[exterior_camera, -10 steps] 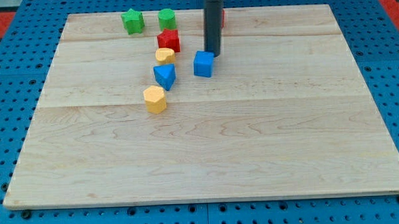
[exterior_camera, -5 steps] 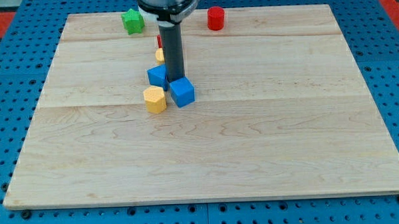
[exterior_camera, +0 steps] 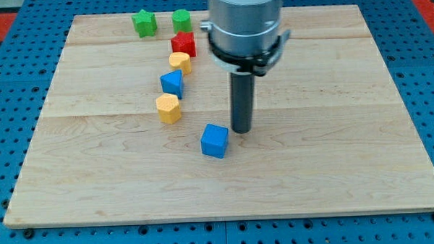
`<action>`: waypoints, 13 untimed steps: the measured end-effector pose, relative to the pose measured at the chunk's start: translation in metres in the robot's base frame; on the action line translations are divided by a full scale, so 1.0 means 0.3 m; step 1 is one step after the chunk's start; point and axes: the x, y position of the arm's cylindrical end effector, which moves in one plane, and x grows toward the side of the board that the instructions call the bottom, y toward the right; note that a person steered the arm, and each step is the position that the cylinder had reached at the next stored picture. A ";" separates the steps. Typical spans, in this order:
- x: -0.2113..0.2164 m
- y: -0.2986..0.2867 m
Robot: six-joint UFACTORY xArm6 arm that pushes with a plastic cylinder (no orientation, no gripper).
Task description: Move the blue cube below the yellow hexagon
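The blue cube [exterior_camera: 215, 141] lies on the wooden board, below and to the right of the yellow hexagon [exterior_camera: 169, 108]. My tip [exterior_camera: 241, 130] stands just right of the cube and slightly above it, close to its upper right corner. The rod rises to the arm's grey body at the view's top. The yellow hexagon sits left of centre, with a gap between it and the cube.
A blue triangular block [exterior_camera: 172, 84] sits just above the hexagon. Above it are a yellow heart-like block [exterior_camera: 179, 62], a red star [exterior_camera: 183, 44], a green star [exterior_camera: 145, 22] and a green block [exterior_camera: 182, 21]. The board [exterior_camera: 334, 168] ends on a blue pegboard.
The blue cube has been pushed down and slightly right, from beside the hexagon to lower on the board. My tip moved down and right with it. The arm now hides the red cylinder.
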 end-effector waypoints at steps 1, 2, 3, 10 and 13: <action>0.039 -0.027; 0.111 -0.082; 0.091 -0.205; 0.216 -0.419; 0.150 -0.549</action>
